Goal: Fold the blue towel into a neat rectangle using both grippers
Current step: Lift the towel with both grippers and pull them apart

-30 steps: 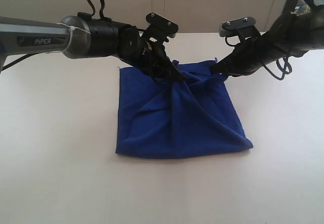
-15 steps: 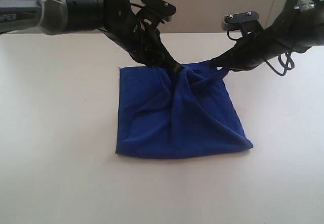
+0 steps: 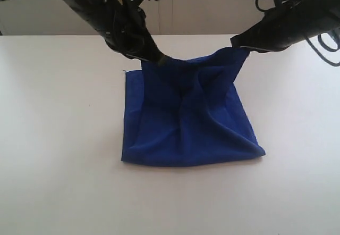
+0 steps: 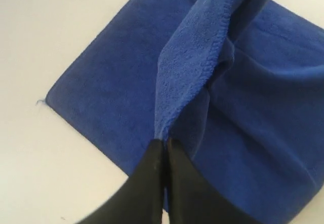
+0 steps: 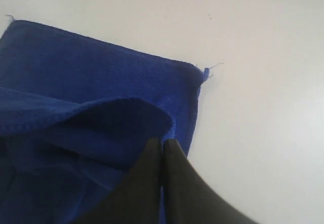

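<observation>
Your left gripper [image 3: 159, 59] and right gripper [image 3: 237, 44] are each pinched tight on a fold of the blue towel [image 3: 191, 123] at its far side. Over the last second both have climbed. The cloth they hold, which was bunched low, now hangs stretched between them above the white table [image 3: 64, 139]. The near edge and a lower layer stay flat on the table. You look set to carry the raised layer forward.

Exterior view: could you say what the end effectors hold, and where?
The blue towel; left end effector and right end effector each pinch its lifted far edge.
</observation>
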### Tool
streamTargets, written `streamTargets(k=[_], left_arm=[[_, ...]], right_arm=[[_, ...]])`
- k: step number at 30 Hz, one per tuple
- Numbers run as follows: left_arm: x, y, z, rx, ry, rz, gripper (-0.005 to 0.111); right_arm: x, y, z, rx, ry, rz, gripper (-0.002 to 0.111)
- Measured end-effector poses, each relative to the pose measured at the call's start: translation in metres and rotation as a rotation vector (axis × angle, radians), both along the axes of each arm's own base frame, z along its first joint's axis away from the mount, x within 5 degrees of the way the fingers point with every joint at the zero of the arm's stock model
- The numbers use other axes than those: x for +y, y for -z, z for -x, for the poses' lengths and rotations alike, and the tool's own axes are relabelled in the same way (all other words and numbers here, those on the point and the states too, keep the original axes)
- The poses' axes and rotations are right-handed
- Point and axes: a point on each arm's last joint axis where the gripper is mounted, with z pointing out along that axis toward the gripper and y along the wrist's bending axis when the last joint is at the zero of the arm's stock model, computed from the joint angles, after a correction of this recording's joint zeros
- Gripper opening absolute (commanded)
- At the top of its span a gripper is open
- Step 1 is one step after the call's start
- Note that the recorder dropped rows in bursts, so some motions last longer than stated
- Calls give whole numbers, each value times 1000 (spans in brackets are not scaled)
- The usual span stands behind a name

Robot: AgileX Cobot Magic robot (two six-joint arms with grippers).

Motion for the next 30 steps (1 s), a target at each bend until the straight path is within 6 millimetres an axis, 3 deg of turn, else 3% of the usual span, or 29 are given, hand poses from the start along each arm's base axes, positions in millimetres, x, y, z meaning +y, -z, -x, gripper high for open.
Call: streamTargets(k=[9,20,27,30], left_arm=[[29,-21,51,-7,-6,100,0],[21,-61,130,2,183,165,0],[35,-66,163,19,210,190,0],[46,-58,173,34,201,190,0]], right_arm=[[-6,-41,55,-67,-32,-8,0],[-13,-77,135,-142,-88,-18,0],[-18,-96,183,-226,-110,-32,0],[-20,-102,202,-266,-118,-34,0]])
